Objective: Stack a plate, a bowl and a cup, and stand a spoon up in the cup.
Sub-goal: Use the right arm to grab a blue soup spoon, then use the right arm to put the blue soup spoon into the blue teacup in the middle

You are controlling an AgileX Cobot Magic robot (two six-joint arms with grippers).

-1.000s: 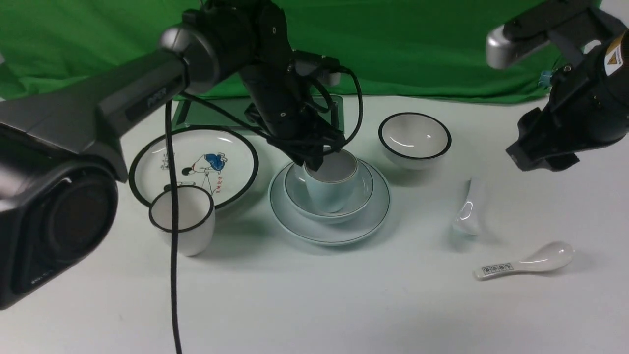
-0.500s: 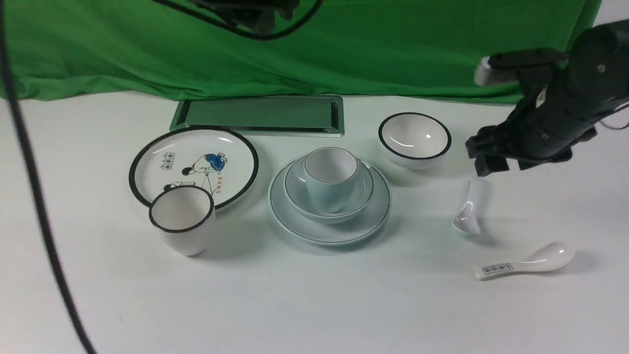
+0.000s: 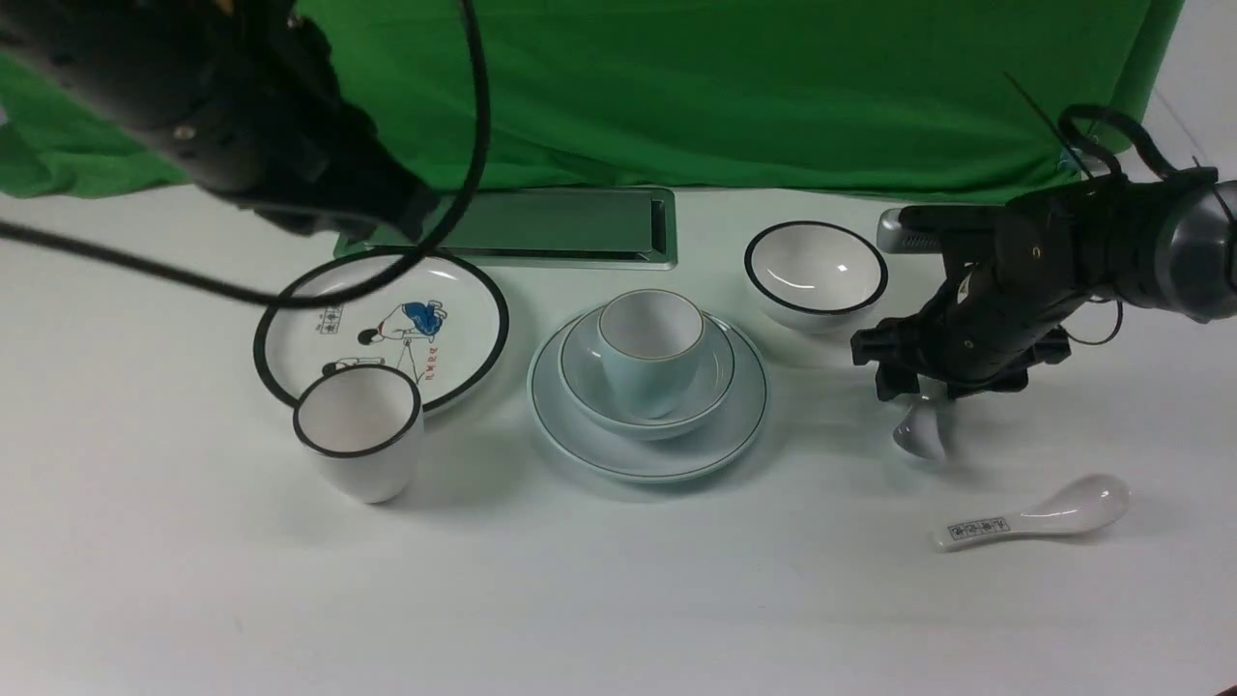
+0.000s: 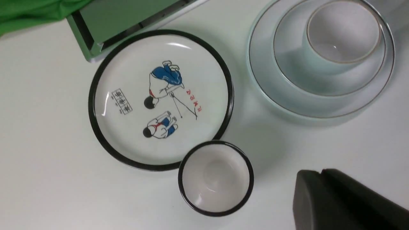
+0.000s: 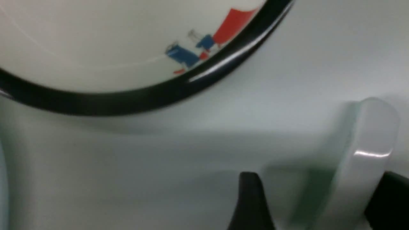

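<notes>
The pale plate (image 3: 647,459) lies at mid table with the bowl (image 3: 585,377) on it and the cup (image 3: 649,353) upright in the bowl; the left wrist view shows the same plate (image 4: 265,89), bowl (image 4: 294,73) and cup (image 4: 342,35). The plain white spoon (image 3: 918,435) lies to their right. My right gripper (image 3: 926,391) is low over its handle. In the right wrist view the gripper (image 5: 319,204) is open, and the handle (image 5: 361,159) lies between its fingers, close to one of them. My left gripper (image 4: 319,174) is shut on nothing, high at the back left.
A black-rimmed cartoon plate (image 3: 382,324) and a black-rimmed white cup (image 3: 358,430) stand left of the stack. A small black-rimmed bowl (image 3: 815,271) sits just behind the right gripper. A spoon with a patterned handle (image 3: 1034,517) lies nearer the front. A green tray (image 3: 512,227) lies before the green cloth.
The left gripper let go of the cup, rose, swung back to the left and shut. The right arm came down from the upper right onto the plain spoon's handle.
</notes>
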